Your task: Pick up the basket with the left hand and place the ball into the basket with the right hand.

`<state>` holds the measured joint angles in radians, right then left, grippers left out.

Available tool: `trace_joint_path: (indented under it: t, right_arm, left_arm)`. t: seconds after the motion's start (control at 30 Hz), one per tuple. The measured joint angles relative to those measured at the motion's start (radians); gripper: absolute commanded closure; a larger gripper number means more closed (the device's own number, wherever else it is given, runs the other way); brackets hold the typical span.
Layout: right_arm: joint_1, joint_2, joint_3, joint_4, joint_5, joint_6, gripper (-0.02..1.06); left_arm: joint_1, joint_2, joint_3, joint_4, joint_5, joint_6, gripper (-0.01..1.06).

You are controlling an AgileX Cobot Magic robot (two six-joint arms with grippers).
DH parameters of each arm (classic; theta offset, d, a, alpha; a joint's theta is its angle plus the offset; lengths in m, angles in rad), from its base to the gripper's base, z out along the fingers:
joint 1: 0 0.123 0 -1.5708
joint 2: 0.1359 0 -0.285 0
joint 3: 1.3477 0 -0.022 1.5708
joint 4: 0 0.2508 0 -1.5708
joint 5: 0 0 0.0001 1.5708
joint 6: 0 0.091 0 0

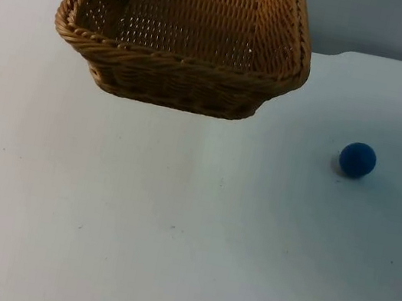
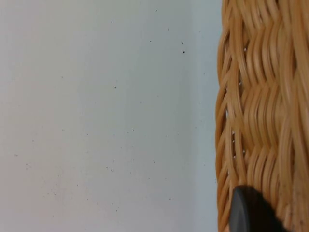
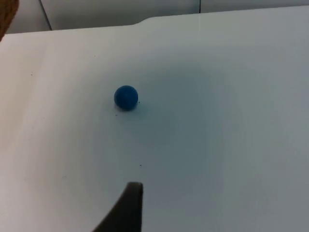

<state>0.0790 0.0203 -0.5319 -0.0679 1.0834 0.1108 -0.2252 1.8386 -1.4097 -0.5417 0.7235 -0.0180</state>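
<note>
Basket (image 1: 184,46), woven tan wicker, hangs tilted at the table's (image 1: 171,231) far left side, left gripper (image 2: 251,212) clamped on its rim. Loads of open white tabletop in front. Small blue ball (image 1: 357,159) sits alone well to the right. Right gripper (image 3: 126,208) hovers well back from the ball; can't tell how open it is.
</note>
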Motion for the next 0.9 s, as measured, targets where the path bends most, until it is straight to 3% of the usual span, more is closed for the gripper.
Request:
trace_joint_path:
  t: [0.17,0.4,0.6,0.8,0.9]
  right_arm:
    - [0.000,0.156,-0.072,-0.035,-0.037,0.009,0.00]
    - [0.002,0.539,-0.194,-0.085,-0.312,0.031,0.00]
    - [0.006,0.853,-0.299,-0.085,-0.459,0.028,0.00]
    - [0.055,1.118,-0.429,-0.085,-0.555,0.025,0.00]
    - [0.100,1.349,-0.579,-0.085,-0.568,0.060,0.00]
  left_arm:
    - [0.000,0.000,0.000,-0.015,-0.004,0.002,1.05]
    - [0.000,0.000,0.000,-0.021,-0.024,-0.007,1.05]
    - [0.000,0.000,0.000,-0.021,-0.026,-0.007,1.05]
    - [0.000,0.000,0.000,-0.021,-0.026,-0.007,1.05]
    - [0.000,0.000,0.000,-0.021,-0.026,-0.007,1.05]
